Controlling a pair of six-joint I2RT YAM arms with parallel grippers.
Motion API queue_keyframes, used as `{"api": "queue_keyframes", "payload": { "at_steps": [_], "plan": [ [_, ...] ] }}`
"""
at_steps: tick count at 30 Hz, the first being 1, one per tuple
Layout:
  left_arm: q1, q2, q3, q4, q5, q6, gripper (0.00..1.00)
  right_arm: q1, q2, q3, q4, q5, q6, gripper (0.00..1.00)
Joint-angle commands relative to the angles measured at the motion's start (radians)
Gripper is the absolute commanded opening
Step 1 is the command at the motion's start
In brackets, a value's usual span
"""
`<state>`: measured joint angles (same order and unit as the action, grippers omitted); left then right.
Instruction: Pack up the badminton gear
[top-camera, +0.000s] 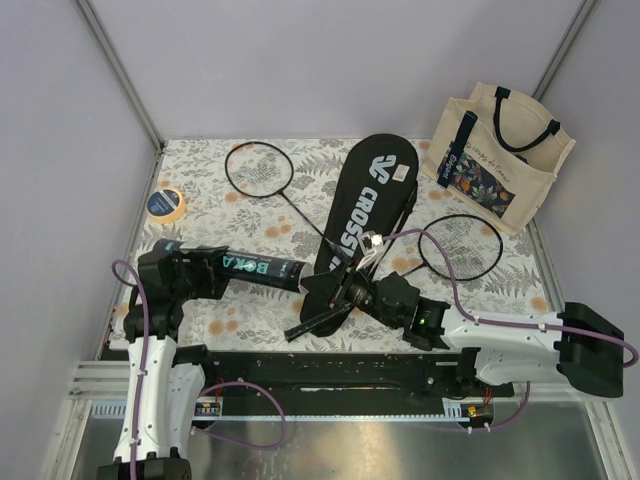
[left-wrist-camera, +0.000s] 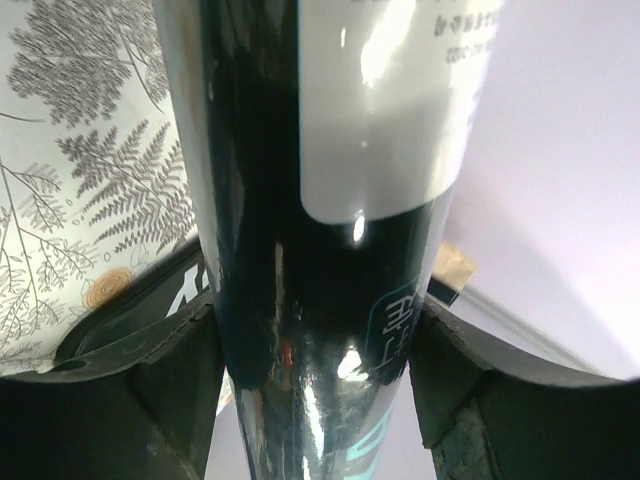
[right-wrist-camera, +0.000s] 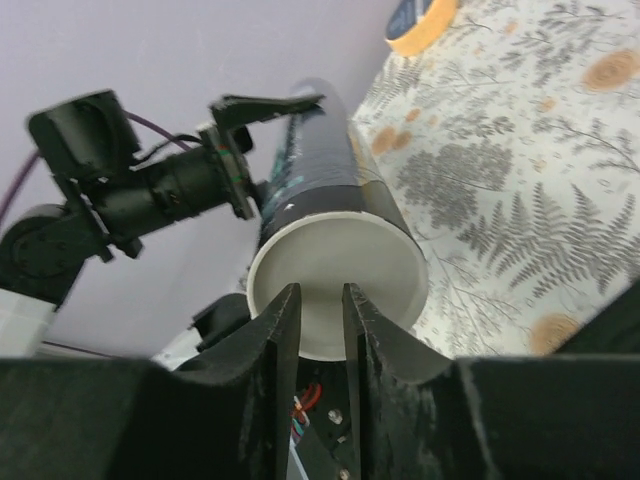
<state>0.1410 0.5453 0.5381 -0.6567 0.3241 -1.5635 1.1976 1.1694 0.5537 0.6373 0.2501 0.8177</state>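
Note:
My left gripper (top-camera: 222, 268) is shut on the black tube with teal lettering (top-camera: 262, 268) and holds it level above the table; in the left wrist view the tube (left-wrist-camera: 300, 200) fills the space between both pads of that gripper (left-wrist-camera: 320, 345). My right gripper (right-wrist-camera: 317, 300) stands just off the tube's white end (right-wrist-camera: 340, 265), its jaws a narrow gap apart with nothing between them; from above it (top-camera: 336, 292) is over the narrow end of the black CROSSWAY bag (top-camera: 372, 195). Two black rackets (top-camera: 258, 168) (top-camera: 462, 246) lie on the table.
A cream tote bag (top-camera: 500, 150) stands at the back right. A yellow-rimmed tape roll (top-camera: 165, 204) lies at the left edge and also shows in the right wrist view (right-wrist-camera: 420, 20). Grey walls close in the leaf-patterned table (top-camera: 200, 185).

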Motion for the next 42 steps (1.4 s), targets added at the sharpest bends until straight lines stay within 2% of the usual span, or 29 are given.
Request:
{"api": "queue_keyframes", "payload": {
  "at_steps": [1, 7, 13, 15, 18, 21, 28, 31, 34, 38, 42],
  "plan": [
    [-0.037, 0.014, 0.112, 0.072, 0.106, 0.112, 0.25, 0.007, -0.120, -0.006, -0.261, 0.083, -0.060, 0.35],
    [-0.037, 0.169, 0.207, 0.063, -0.026, 0.446, 0.24, 0.008, -0.382, -0.054, -0.436, 0.081, -0.124, 0.46],
    [-0.035, 0.333, 0.361, 0.051, -0.123, 0.866, 0.24, 0.007, -0.566, -0.121, -0.510, 0.117, -0.138, 0.67],
    [-0.037, 0.381, 0.396, 0.049, -0.141, 0.954, 0.25, 0.008, -0.609, -0.132, -0.531, 0.133, -0.144, 0.75],
    [-0.037, 0.494, 0.450, 0.017, -0.242, 1.028, 0.25, 0.007, -0.649, -0.132, -0.563, 0.153, -0.158, 0.86],
    [-0.037, 0.631, 0.488, -0.001, -0.313, 1.074, 0.27, 0.007, -0.678, -0.117, -0.628, 0.192, -0.173, 0.92],
    [-0.038, 0.906, 0.589, 0.005, -0.300, 1.088, 0.33, 0.010, -0.747, -0.118, -0.728, 0.212, -0.189, 0.95],
    [-0.037, 0.998, 0.640, -0.015, -0.357, 1.094, 0.38, 0.007, -0.772, -0.127, -0.743, 0.233, -0.195, 0.96],
    [-0.037, 1.088, 0.684, -0.033, -0.378, 1.091, 0.47, 0.007, -0.781, -0.147, -0.743, 0.261, -0.190, 0.96],
    [-0.037, 1.192, 0.730, -0.063, -0.395, 1.073, 0.50, 0.007, -0.781, -0.140, -0.771, 0.271, -0.195, 0.95],
    [-0.037, 1.233, 0.726, -0.066, -0.396, 1.073, 0.58, 0.007, -0.790, -0.132, -0.810, 0.294, -0.190, 0.95]
  ]
}}
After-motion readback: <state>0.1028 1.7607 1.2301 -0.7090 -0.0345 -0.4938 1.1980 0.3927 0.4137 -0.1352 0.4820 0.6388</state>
